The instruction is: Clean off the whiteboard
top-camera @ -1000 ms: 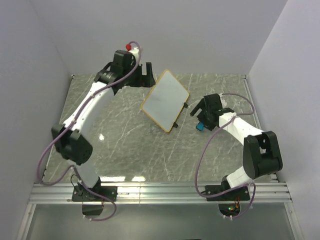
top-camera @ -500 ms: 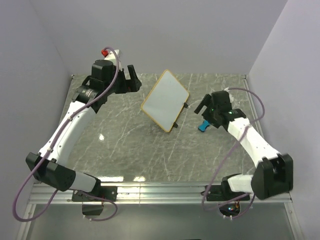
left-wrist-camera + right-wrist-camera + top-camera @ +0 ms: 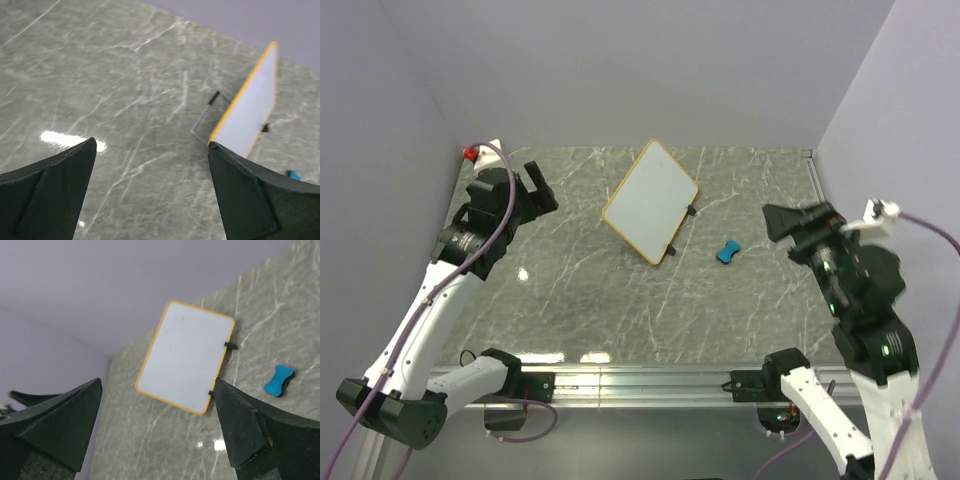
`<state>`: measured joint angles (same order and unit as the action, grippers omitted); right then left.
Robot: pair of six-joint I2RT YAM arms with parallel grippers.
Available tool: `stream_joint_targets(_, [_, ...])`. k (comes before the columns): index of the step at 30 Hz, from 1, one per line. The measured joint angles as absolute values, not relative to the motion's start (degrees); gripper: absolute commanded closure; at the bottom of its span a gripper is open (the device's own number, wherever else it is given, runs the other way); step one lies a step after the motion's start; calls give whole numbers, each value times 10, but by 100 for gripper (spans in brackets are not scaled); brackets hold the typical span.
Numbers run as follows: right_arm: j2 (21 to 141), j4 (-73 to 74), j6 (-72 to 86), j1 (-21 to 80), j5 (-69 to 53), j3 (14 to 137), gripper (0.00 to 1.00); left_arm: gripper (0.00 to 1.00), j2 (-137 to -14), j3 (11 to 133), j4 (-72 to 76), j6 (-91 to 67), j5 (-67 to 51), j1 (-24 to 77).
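The whiteboard (image 3: 650, 201), white with a thin tan-yellow frame and two black feet, stands propped up on the marble table at the back middle; its face looks blank. It also shows in the right wrist view (image 3: 186, 357) and edge-on in the left wrist view (image 3: 249, 105). A small blue eraser (image 3: 727, 251) lies on the table to the right of the board, also in the right wrist view (image 3: 279, 380). My left gripper (image 3: 538, 188) is open and empty, raised at the far left. My right gripper (image 3: 782, 222) is open and empty, raised at the right, apart from the eraser.
The grey marble tabletop (image 3: 620, 300) is walled by pale panels on the left, back and right. An aluminium rail (image 3: 640, 380) runs along the near edge with both arm bases on it.
Both arms have pulled back from the board: the left gripper swung left and nearer, the right gripper rose to the right.
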<state>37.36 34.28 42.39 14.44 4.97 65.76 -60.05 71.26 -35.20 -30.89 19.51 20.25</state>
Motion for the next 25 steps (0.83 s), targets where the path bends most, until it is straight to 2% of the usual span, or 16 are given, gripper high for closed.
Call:
stream_joint_targets(5, [284,356,425,144,88,624,0,1,-611,686,-363,-322,213,188])
stream_joint_targets(14, [392,430,424,144,124,689,0,1,-637,692,-357,-340,205,161])
stream_joint_targets(25, [365,432,405,144,126,678,0,0,-652,709,-349,-338,198,155])
